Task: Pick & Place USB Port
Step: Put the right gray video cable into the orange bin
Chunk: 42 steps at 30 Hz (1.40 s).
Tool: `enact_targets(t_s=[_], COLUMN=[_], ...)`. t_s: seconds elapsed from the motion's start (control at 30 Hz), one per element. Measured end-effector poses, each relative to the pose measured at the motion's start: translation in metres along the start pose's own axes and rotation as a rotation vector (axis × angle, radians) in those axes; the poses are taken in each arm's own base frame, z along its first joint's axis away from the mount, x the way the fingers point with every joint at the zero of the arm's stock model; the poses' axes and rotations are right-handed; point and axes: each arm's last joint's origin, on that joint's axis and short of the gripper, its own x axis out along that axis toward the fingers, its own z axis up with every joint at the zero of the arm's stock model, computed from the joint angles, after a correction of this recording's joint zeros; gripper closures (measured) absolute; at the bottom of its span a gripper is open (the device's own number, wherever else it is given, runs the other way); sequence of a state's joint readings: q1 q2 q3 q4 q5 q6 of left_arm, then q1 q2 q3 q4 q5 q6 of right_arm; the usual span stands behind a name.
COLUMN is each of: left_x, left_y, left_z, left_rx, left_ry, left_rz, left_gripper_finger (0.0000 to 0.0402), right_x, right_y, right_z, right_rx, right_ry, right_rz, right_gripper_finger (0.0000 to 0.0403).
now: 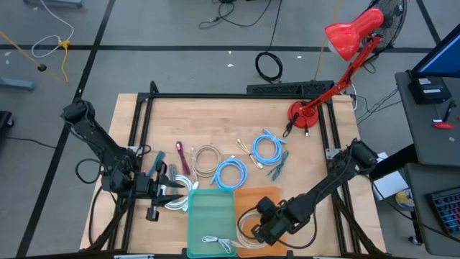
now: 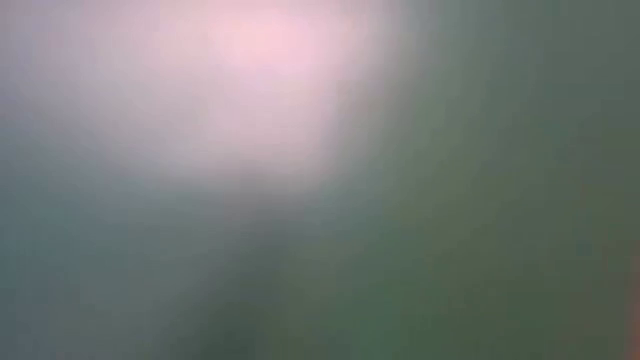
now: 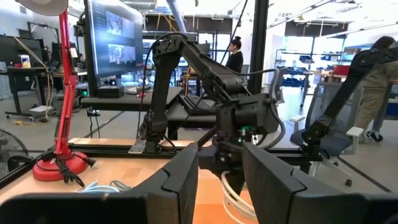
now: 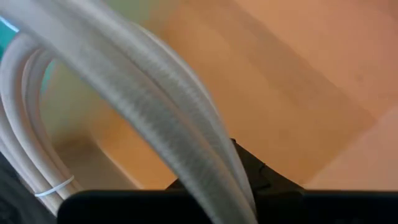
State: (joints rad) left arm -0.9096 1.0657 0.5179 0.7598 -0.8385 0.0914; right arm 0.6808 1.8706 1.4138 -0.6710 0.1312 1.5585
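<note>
Nearest your lens, the white braided cable coil hangs pinched in the closed right hand over the orange tray. Its loop sags trayward. Your left hand, half-open and empty, waits beside the green tray.
</note>
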Motion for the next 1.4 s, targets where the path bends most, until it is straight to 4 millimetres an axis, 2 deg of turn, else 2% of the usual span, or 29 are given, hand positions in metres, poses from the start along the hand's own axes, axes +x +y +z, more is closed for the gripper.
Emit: enact_targets(t_s=[0.2, 0.53, 1.07, 1.4], left_x=[0.0, 0.0, 0.0, 0.0], left_y=[0.0, 0.0, 0.0, 0.0], left_z=[0.0, 0.0, 0.0, 0.0], left_rx=[0.0, 0.0, 0.001, 0.001], left_ry=[0.0, 0.001, 0.001, 0.001], left_rz=[0.0, -0.002, -0.004, -0.003], left_gripper_finger=[0.0275, 0.0275, 0.0275, 0.0275], right_x=[-0.003, -0.006, 0.021, 0.025], right_y=[-0.002, -0.006, -0.03, -0.032], right_z=[-0.01, -0.024, -0.025, -0.016], right_rx=[0.021, 0.062, 0.11, 0.092], right_ry=[-0.041, -0.01, 0.045, 0.04], right_rz=[-0.014, -0.042, -0.068, -0.075], right_gripper_finger=[0.0402, 0.0402, 0.0402, 0.0402])
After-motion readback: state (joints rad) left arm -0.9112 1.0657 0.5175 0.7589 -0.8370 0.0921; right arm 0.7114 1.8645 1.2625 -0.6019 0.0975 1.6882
